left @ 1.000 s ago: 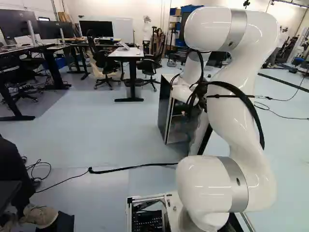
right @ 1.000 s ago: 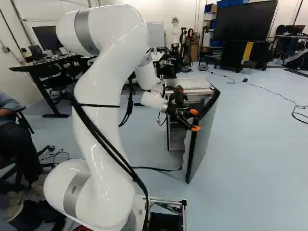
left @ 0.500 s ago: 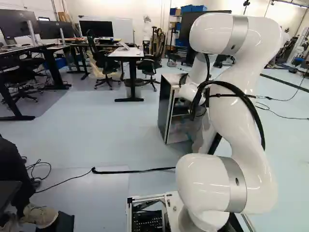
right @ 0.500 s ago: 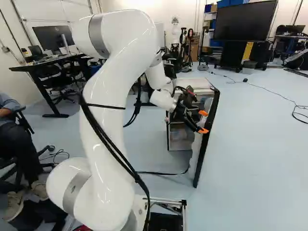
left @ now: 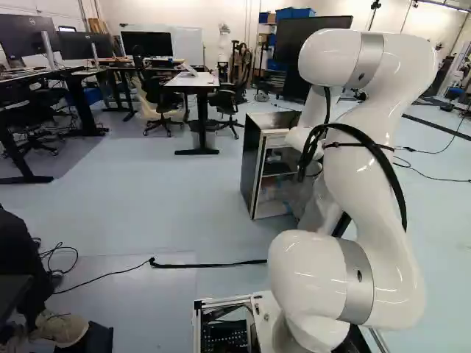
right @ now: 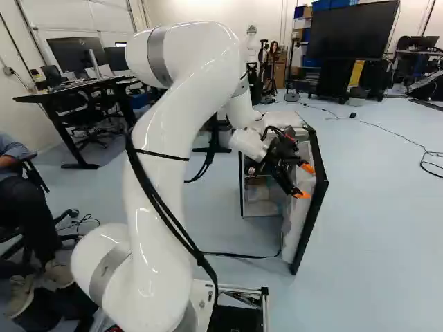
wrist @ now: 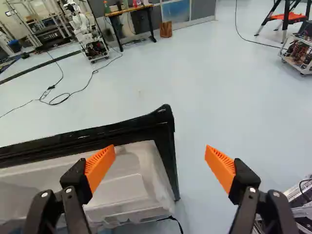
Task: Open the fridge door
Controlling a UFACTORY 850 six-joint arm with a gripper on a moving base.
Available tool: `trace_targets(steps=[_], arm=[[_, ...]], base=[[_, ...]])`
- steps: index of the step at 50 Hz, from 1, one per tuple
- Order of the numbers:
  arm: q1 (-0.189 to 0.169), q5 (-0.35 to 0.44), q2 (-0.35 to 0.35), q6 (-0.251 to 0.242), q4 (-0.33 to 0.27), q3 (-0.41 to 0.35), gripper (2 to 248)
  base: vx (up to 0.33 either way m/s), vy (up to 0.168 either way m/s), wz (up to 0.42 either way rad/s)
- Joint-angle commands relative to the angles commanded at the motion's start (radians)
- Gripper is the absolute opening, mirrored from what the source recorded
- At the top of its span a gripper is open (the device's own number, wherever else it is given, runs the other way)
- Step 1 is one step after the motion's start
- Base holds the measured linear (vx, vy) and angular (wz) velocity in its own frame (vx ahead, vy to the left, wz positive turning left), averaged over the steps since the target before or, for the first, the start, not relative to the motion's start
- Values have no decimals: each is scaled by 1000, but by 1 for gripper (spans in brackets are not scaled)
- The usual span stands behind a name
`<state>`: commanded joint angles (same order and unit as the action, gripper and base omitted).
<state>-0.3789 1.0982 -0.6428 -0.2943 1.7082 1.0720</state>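
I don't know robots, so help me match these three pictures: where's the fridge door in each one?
Left base view: the fridge door is right of the middle, partly hidden behind the arm.
Right base view: right of the middle, open, with the gripper beside it.
Wrist view: partly behind one finger, its corner ahead of the gap between both.
Shared landmark: the door's black rim.

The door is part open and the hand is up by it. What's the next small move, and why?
I'd ease the open hand gently outward against the door's inner side, swinging it wider: one orange pad overlaps that inner side, the other is out past the door's edge, and the fridge already shows its inside. Contact isn't clear, so go slowly.
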Motion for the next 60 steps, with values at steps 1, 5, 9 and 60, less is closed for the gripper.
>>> trace_targets(steps=[1,5,9,60], arm=[[-4,0,-2,0,2,3,247],[-20,0,-10,0,10,17,247],[-35,0,-17,0,18,30,247],[-62,0,-10,0,36,17,247]], base=[[0,0,0],[0,0,0],[0,0,0],[0,0,0]])
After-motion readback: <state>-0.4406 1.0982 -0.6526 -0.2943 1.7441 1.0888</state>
